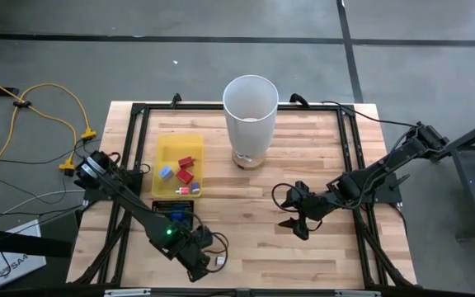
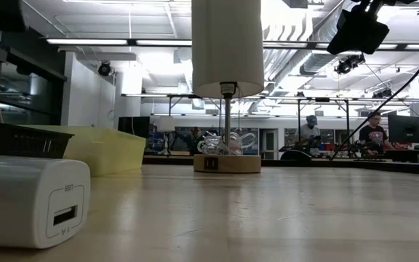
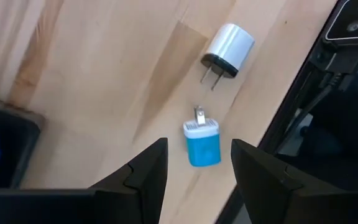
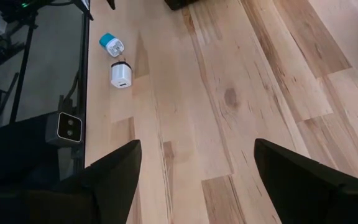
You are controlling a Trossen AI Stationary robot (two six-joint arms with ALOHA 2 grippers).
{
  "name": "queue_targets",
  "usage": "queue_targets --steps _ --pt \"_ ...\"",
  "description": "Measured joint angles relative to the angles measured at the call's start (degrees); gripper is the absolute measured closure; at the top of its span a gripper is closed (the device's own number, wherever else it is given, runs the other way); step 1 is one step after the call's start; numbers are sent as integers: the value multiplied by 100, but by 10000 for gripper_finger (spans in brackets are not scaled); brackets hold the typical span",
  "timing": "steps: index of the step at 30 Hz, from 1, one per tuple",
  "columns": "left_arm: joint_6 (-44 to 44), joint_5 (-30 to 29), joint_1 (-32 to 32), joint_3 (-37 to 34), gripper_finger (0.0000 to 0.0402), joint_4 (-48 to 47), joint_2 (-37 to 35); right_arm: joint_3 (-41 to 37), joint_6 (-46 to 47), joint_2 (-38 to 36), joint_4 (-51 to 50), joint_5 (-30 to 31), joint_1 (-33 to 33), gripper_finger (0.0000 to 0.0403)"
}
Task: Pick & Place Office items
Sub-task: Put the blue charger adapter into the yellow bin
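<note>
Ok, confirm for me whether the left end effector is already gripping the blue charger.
No. The blue charger lies on the table between the open fingers of the left end effector, untouched.

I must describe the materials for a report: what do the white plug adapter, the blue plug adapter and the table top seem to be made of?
White cube-shaped plug adapter: likely smooth plastic, soft sheen, metal prongs. Small blue plug adapter: likely plastic, matte blue body, white cap. Light table top: wood planks with visible grain and knots.
</note>
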Motion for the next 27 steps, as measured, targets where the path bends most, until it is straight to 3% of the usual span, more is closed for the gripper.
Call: queue_targets --steps 5,12,21,27 --pt "126 -20 58 0 232 9 0 0 0 0 0 0 1 103" --pt "-528 -230 -205 24 232 89 46 0 0 0 0 -1 1 103" --pt "-819 -390 -480 819 232 -548 845 0 0 0 38 0 1 103" --pt "-796 -412 -492 874 232 -650 907 0 -1 0 44 1 0 103"
